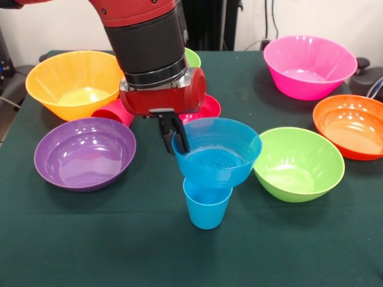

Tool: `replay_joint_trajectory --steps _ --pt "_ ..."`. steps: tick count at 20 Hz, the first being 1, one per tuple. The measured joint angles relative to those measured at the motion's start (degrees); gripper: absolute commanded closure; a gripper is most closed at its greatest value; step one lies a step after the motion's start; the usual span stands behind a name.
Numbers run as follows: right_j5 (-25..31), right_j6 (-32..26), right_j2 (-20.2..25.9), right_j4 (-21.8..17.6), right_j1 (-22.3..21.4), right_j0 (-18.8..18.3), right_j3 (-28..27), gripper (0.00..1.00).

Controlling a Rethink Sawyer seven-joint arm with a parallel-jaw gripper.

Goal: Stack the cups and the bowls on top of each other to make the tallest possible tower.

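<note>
Two cups, eight bowls; claw pinching blue bowl rim.

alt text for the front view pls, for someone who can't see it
The gripper holds the rim of a blue bowl just above an upright sky-blue cup. Purple, yellow-orange, pink, orange and lime green bowls surround it.
</note>
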Motion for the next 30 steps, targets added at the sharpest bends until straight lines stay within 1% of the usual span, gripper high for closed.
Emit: replay_joint_trajectory --steps 7,30 --pt "1.0 -1.4 0.0 0.0 0.5 0.1 -0.9 1.0" --pt "1.0 -1.5 0.1 0.0 1.2 1.5 -4.6 1.0"
